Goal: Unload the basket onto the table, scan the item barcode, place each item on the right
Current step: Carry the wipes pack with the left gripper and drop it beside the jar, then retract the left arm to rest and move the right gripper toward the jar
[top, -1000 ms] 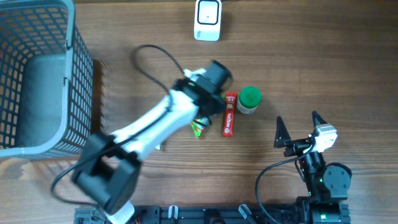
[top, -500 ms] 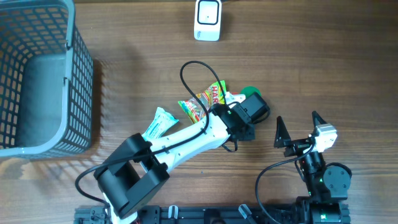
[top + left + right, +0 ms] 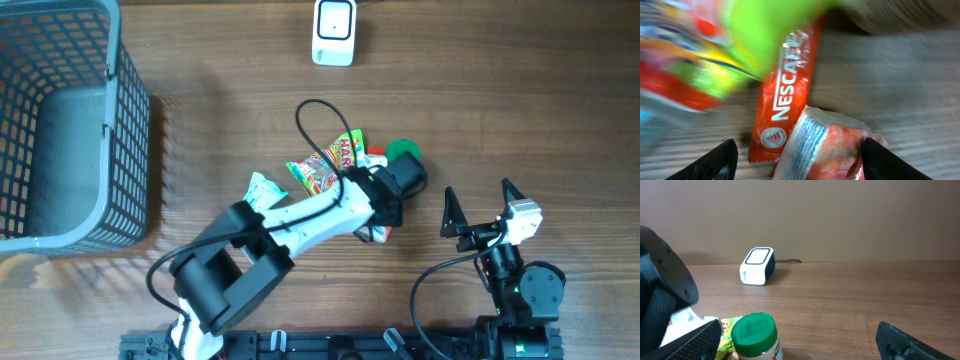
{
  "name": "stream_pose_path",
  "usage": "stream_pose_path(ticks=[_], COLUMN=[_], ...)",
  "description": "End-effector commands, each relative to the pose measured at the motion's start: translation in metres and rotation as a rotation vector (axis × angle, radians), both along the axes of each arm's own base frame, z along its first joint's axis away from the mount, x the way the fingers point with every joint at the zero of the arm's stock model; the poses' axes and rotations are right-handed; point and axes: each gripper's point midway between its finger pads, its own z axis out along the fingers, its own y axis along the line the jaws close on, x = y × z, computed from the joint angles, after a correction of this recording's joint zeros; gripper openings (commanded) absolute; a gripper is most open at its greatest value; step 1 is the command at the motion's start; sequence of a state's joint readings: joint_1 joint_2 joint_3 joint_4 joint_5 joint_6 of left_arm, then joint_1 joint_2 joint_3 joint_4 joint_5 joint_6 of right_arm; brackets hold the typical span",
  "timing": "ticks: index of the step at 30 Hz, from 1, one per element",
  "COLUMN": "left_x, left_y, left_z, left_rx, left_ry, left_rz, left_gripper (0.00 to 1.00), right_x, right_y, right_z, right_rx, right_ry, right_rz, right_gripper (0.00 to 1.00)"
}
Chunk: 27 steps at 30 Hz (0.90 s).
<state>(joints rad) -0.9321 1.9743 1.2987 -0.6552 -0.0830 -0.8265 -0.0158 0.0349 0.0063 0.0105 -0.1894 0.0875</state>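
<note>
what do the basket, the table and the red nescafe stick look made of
Basket: matte grey plastic, going by its moulded grid walls. Table: wood or wood-look laminate, grain lines visible. Nescafe stick: glossy printed foil or plastic film, it seems, from its sheen and flat shape.

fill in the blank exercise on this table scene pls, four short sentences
1. The red stick in the left wrist view bears the brand name ___.
2. The jar next to the sweets bag has a ___ lid.
3. The mesh basket stands on the robot's ___ side.
4. The right gripper holds nothing, and its jaws are ___.

Missing words: Nescafe; green; left; open
</note>
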Motion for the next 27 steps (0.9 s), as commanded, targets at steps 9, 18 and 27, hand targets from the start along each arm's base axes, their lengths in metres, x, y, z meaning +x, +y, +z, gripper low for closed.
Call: stream_pose_path(ticks=[9, 18, 27], left_x=[0.072, 0.127, 0.103], left_y=[0.059, 0.179, 0.332], left_z=[0.164, 0.445, 0.545], left_rx=[-0.231, -0.332, 0.126], left_ry=[-0.356, -1.309, -1.441], left_rz=[0.143, 0.302, 0.476], left_gripper=[1.00, 1.00, 1.00], right_x=[0.000, 0.000, -0.010], right_y=[0.000, 0.000, 0.035], right_z=[0.000, 0.000, 0.004], right_rx=[-0.009, -0.009, 0.671], right_ry=[-0.002, -0.002, 0.174], right_rz=[-0.005, -0.005, 0.195], right_gripper=[1.00, 1.00, 1.00])
